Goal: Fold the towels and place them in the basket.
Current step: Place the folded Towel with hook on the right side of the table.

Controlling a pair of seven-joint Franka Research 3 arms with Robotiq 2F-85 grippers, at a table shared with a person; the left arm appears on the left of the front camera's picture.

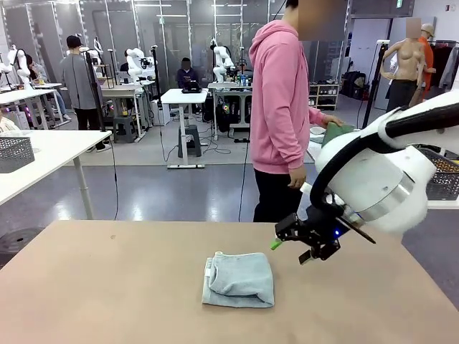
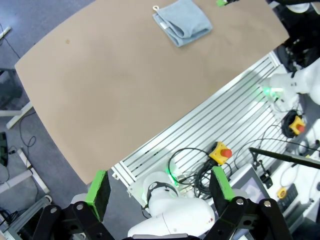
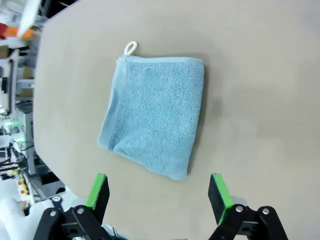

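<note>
In the front view a folded grey-blue towel (image 1: 239, 279) lies on the tan surface (image 1: 107, 287), a little right of its middle and about midway between the near and far edges. The right gripper (image 1: 290, 251) hangs just above and beyond the towel's far right corner, clear of the cloth, with its jaws spread wide and one green pad (image 1: 276, 244) pointing left. A person (image 1: 281, 107) in a pink hooded top stands at the far side, one hand on a green cloth (image 1: 337, 132) on a side table. In the left wrist view the left gripper (image 2: 159, 187) has its jaws wide and holds nothing. It hangs off the surface's near edge, over the slotted metal base (image 2: 220, 125) and a yellow box with a red button (image 2: 221, 152). The towel (image 2: 184, 21) lies well apart from it, near the top of the picture. In the right wrist view the right gripper (image 3: 158, 192) looks down on the towel (image 3: 155, 120), which lies flat on the surface with a small white loop (image 3: 131, 47) at its far corner. Its nearest corner falls between the lines of the two fingers, just ahead of the pads and not touching them.
</note>
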